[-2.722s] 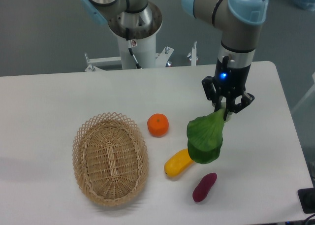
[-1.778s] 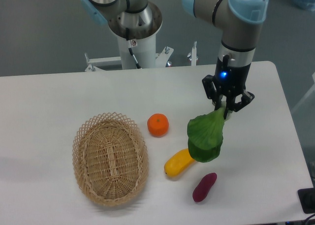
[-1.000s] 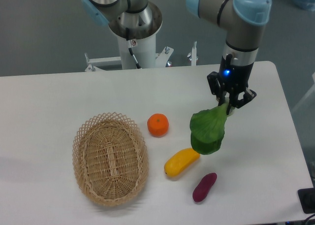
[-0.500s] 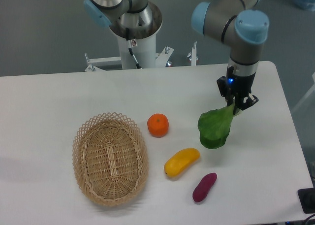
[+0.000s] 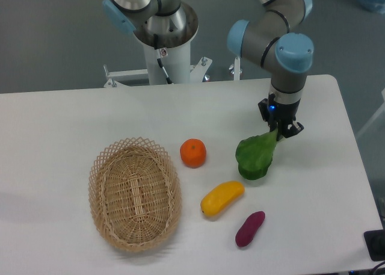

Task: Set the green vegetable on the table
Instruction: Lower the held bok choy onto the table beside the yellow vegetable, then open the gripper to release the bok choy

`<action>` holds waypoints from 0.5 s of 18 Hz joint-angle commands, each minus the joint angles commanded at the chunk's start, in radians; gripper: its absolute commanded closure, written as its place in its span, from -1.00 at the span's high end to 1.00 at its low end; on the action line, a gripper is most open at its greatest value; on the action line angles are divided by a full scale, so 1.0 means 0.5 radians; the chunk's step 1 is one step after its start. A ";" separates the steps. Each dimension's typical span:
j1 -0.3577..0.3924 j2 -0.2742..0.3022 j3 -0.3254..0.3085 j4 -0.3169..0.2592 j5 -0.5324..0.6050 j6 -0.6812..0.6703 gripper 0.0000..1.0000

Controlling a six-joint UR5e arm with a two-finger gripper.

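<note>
Green leaves hung from the gripper (image 5: 278, 130), which was closed on the pale stalk end of the green vegetable (image 5: 255, 157). The leafy body drooped down and to the left of the jaws, over the white bench (image 5: 72, 118), between the orange (image 5: 193, 153) and the bench's right edge, just above the yellow vegetable (image 5: 222, 197).

Handling, judged from shape and hang: the vegetable looked light, since a pinch at one thin end carried all of it. It held its fan shape while dangling, so probably moulded plastic or firm foam rather than limp cloth. The stalk was the sensible hold, being narrow enough for two fingers; the broad leaf end would be too wide and likely slick. Held off-centre, it may swing or tip sideways on release.

Hard to make out:
- The fingertips merged with the stalk, so how deep the grip went could not be told.
- Whether the lowest leaf edge touched the bench or hung just clear was uncertain; a faint shadow sat beneath it, but contact could not be confirmed from this angle.
- The stalk itself was mostly hidden by the gripper.

The purple vegetable (image 5: 249, 228) lay near the front edge, and the wicker basket (image 5: 135, 194) sat well apart to the left.
</note>
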 joint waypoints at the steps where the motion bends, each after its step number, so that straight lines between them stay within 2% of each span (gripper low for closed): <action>1: 0.000 0.000 -0.012 0.003 0.003 0.000 -0.28; 4: 0.000 0.006 -0.028 0.003 0.003 0.000 -0.20; 5: 0.000 0.009 -0.028 0.003 0.000 -0.012 0.01; 6: 0.000 0.009 -0.028 0.006 0.000 -0.030 0.35; 7: -0.003 0.009 -0.031 0.018 0.000 -0.037 0.99; 9: -0.009 0.018 -0.019 0.025 0.000 -0.070 1.00</action>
